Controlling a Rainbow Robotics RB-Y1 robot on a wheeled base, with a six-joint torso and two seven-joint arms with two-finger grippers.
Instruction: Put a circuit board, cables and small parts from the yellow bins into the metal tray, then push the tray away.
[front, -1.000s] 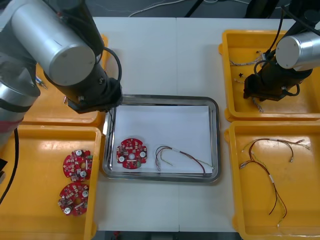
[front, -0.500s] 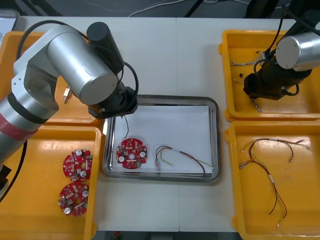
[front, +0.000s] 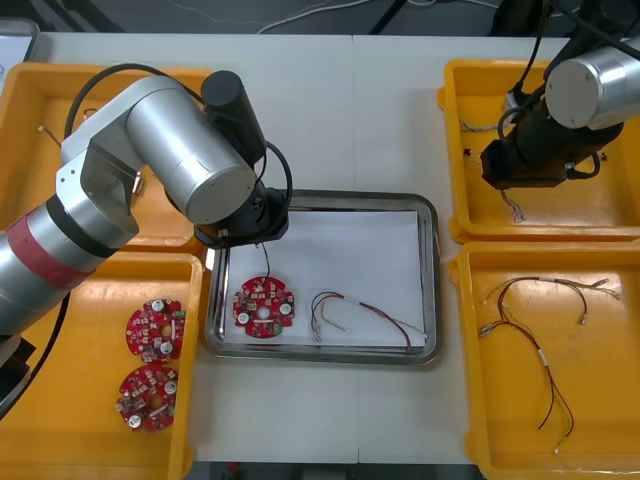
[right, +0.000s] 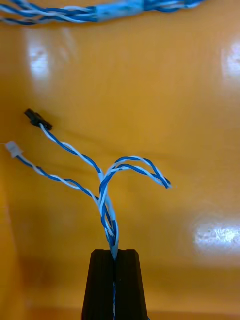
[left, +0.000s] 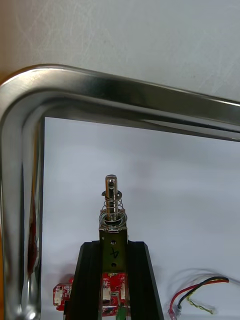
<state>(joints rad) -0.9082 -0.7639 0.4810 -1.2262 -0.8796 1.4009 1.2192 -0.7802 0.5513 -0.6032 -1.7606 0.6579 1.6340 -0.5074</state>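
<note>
Since a moment ago the left gripper (left: 112, 247) has swung in over the tray's (front: 431, 270) far left corner, clamped on a small metal part (left: 113, 207). A board (front: 264, 306) and a red-yellow cable (front: 362, 314) lie in the tray. Over the far right bin (front: 600, 218), the right gripper (right: 115, 257) pinches a blue-white cable (right: 106, 205).

Lying flat in white-lined tray (front: 340, 198): 1 red board (front: 264, 307), red-yellow cable (front: 375, 310) beside. Gripped over tray corner: small part (left: 113, 200). Gripped above bin (right: 175, 100): blue-white cable (right: 104, 192).
</note>
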